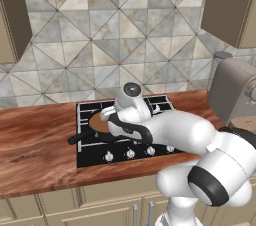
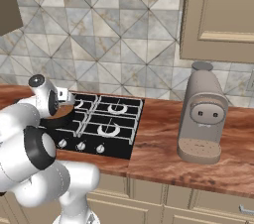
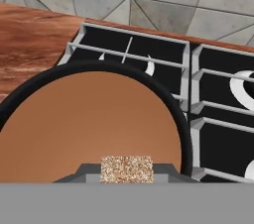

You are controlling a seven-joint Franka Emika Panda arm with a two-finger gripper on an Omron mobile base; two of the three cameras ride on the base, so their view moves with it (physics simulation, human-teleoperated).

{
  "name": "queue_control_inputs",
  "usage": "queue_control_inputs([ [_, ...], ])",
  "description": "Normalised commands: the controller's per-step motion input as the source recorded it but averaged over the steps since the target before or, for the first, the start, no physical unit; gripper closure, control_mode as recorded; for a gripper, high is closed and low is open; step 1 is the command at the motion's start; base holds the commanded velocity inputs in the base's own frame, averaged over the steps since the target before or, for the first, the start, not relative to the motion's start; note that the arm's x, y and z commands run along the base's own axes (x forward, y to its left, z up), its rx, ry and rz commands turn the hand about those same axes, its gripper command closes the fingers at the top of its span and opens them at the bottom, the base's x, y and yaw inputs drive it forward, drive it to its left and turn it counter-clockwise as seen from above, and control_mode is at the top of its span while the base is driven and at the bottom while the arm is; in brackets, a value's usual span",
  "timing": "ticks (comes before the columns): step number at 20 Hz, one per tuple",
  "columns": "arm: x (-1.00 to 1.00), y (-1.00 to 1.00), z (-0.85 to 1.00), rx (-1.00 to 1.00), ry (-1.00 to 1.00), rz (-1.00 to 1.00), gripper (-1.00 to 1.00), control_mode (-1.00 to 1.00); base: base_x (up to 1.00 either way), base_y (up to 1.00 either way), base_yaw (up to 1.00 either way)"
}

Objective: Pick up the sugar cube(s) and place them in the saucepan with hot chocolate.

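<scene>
A reddish wood-grain tabletop (image 1: 35,140) ran beneath a wall of triangular stone tiles, carrying a black gas stove (image 2: 111,124) with grey grates. My claw (image 3: 126,169) was pinched tight on a speckled, grainy sugar cube (image 3: 126,169), directly over the round black saucepan (image 3: 163,100) of smooth brown chocolate, whose straight handle (image 1: 80,136) pointed toward eight o'clock in the left base view.

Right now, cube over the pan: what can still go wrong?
1. The sugar cube hangs inside the saucepan's rim, near mid-pan; released farther out, it might clip the rim and land on the stovetop.
2. The tool sits low over the hot chocolate; a drop could splash it.
</scene>
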Motion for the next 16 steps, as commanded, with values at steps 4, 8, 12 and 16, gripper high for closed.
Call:
queue_control_inputs([
  [4,0.09,0.0,0.0,0.0,0.0,0.0,1.0,-1.0,0.0,0.0,0.0],
  [8,0.1,0.04,0.0,0.0,0.0,0.02,1.0,-1.0,0.0,0.0,0.0],
  [12,-0.02,0.11,0.0,0.0,0.0,0.05,1.0,-1.0,0.0,0.0,0.0],
  [16,-0.02,0.01,0.0,0.0,0.03,0.04,1.0,-1.0,0.0,0.0,0.0],
])
